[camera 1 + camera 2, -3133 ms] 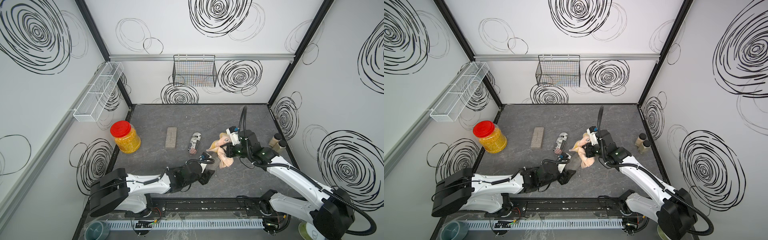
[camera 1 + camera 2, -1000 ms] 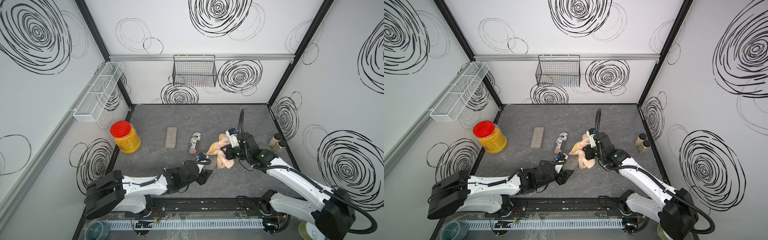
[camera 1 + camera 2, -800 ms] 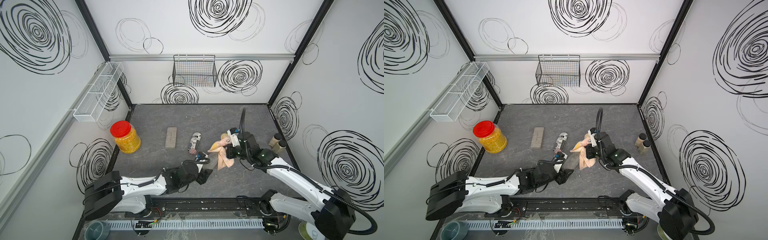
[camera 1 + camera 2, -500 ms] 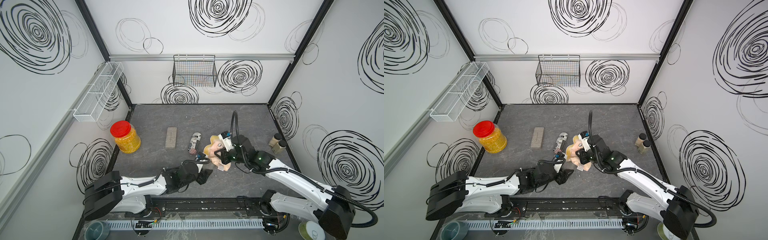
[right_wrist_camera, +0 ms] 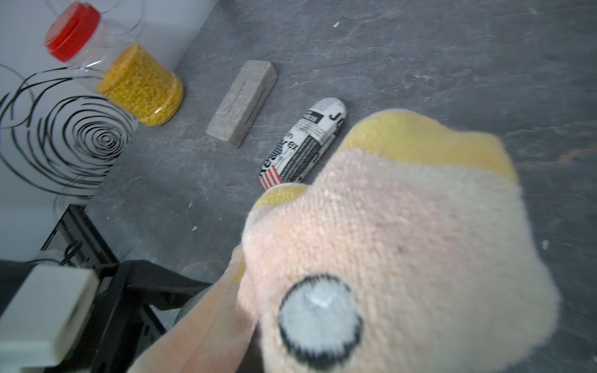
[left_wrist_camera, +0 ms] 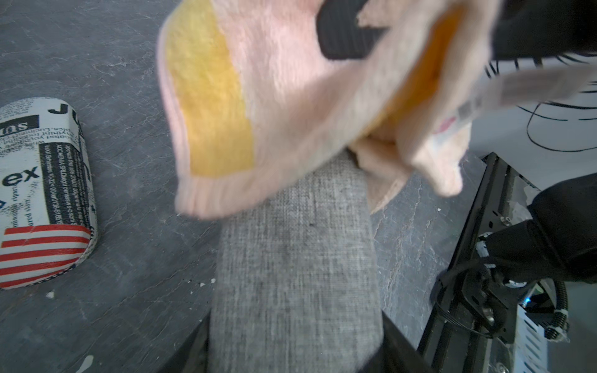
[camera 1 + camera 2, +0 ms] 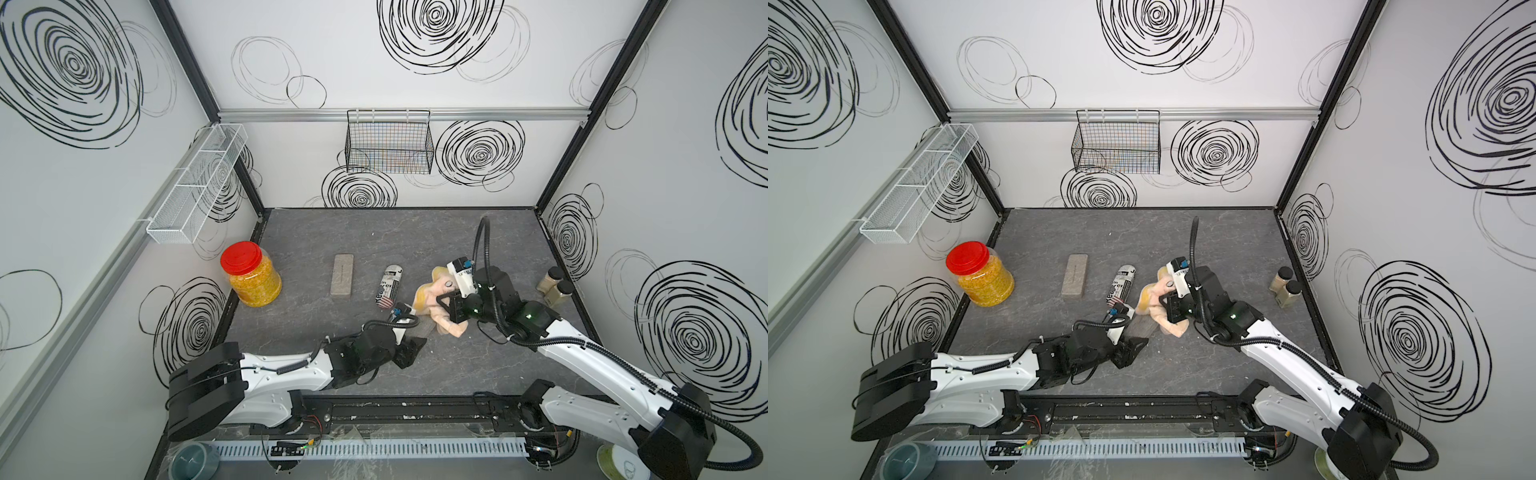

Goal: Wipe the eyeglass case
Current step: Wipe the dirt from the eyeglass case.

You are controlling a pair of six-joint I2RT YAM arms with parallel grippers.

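left gripper [image 7: 411,351] tight on one grey case [image 6: 294,258], right gripper [image 7: 451,305] tight on one cloth [image 7: 430,299]

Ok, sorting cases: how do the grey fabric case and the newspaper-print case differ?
The grey fabric case is plain woven; the newspaper-print case carries black text and a striped flag. The grey one is clamped in the left gripper under the pink cloth; the printed one lies free on the table. Both are elongated.
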